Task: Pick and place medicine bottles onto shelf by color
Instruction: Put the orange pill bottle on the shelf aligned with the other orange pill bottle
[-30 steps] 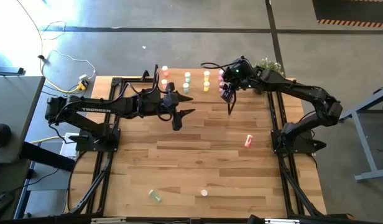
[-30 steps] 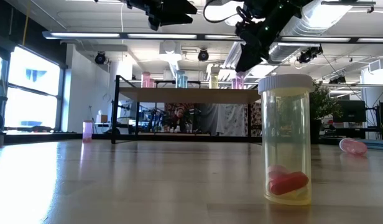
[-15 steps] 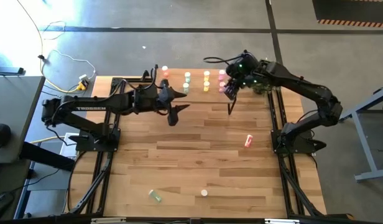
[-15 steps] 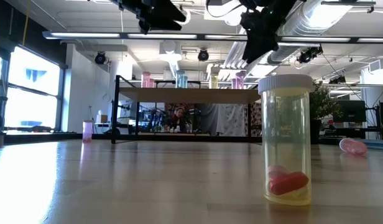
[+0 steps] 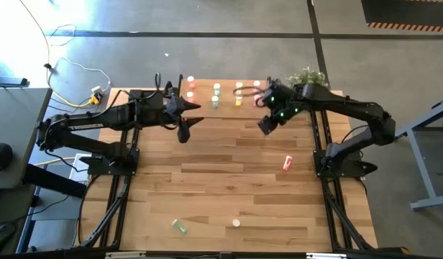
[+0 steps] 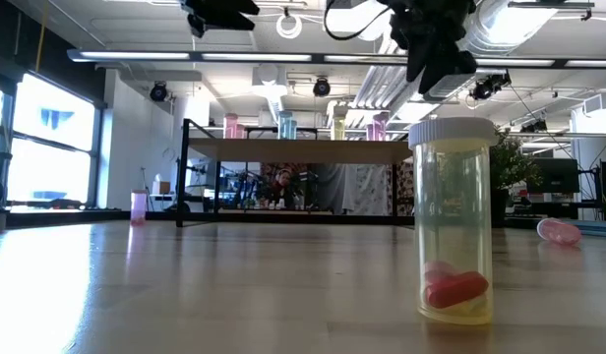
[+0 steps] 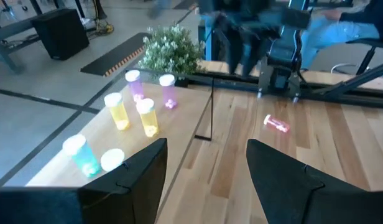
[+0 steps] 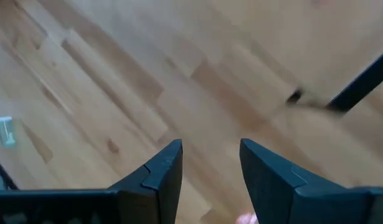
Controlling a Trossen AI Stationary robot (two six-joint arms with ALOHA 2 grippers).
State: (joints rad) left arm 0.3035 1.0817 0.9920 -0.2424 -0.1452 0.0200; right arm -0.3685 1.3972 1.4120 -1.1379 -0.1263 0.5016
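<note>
The shelf [image 5: 226, 92] stands at the table's far edge and carries several medicine bottles: pink [image 7: 134, 84], yellow [image 7: 147, 117] and green [image 7: 79, 152]. On the tabletop a red bottle [image 5: 287, 163] lies on its side. Near the front edge a green bottle [image 5: 180, 226] lies and a yellow one [image 6: 453, 221] stands upright. My left gripper [image 5: 184, 133] hangs open above the table in front of the shelf's left end. My right gripper [image 5: 266, 126] hangs open in front of the shelf's right end, pointing steeply down. Neither gripper has anything between its fingers.
A potted plant [image 5: 308, 75] stands at the far right corner beside the shelf. Black frame rails [image 5: 318, 137] run along both side edges of the table. Another pink bottle [image 6: 139, 205] stands far off at the left in the low view.
Both grippers have risen. The left one has gone toward the table's left edge. The right one has come toward the near edge, rolled about its own line and tipped further down. No bottle has moved.
</note>
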